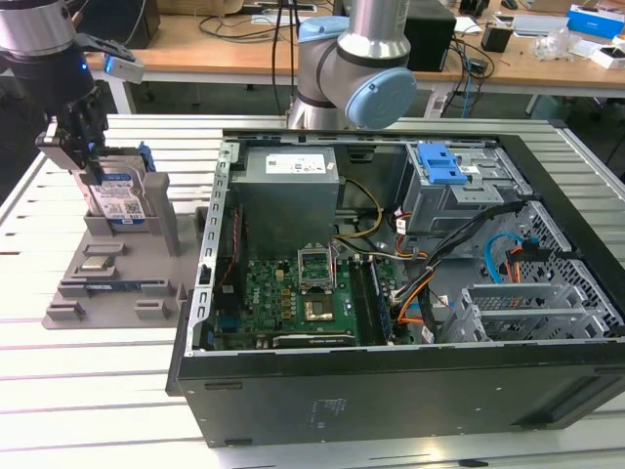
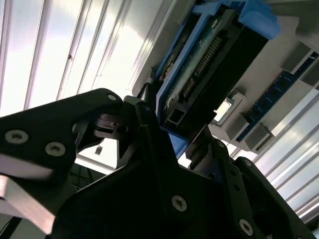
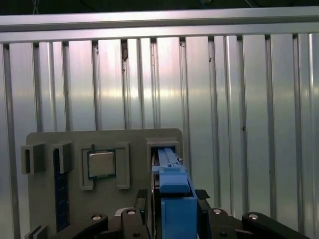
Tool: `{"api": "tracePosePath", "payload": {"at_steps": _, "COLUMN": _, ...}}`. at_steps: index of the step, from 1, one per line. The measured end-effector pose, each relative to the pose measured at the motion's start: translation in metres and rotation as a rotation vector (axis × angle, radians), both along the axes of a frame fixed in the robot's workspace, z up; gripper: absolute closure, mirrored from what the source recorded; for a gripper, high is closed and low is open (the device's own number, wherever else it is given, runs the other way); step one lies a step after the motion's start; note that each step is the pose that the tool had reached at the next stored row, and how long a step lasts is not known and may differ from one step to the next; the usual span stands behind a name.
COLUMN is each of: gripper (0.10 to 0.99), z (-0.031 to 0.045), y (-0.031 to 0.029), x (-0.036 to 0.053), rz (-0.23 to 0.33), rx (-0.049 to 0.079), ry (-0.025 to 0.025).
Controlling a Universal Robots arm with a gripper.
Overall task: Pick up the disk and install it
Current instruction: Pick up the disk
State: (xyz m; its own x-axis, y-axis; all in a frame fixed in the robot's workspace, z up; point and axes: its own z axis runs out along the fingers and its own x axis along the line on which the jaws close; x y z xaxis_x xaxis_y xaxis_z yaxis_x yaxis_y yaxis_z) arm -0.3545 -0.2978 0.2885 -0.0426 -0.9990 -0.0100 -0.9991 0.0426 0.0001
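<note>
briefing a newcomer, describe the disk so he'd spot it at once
On the exterior view's left of the open computer case sits a grey parts tray. The disk stands on edge at its far end, at the gripper. Unlike the chip and memory stick there, it is silver, blue-railed, with a blue-and-white label.
</note>
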Motion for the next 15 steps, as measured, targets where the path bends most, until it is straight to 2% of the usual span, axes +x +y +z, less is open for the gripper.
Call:
{"api": "tracePosePath", "payload": {"at_steps": 2, "gripper": 0.722, "z": 0.0000, "y": 0.0000, "x": 0.0000, "rz": 0.000, "rx": 0.000, "ry": 0.0000}}
{"api": "tracePosePath", "payload": {"at_steps": 15, "gripper": 0.722, "z": 0.0000, "y": 0.0000, "x": 0.0000, "rz": 0.001, "rx": 0.003, "ry": 0.0000}}
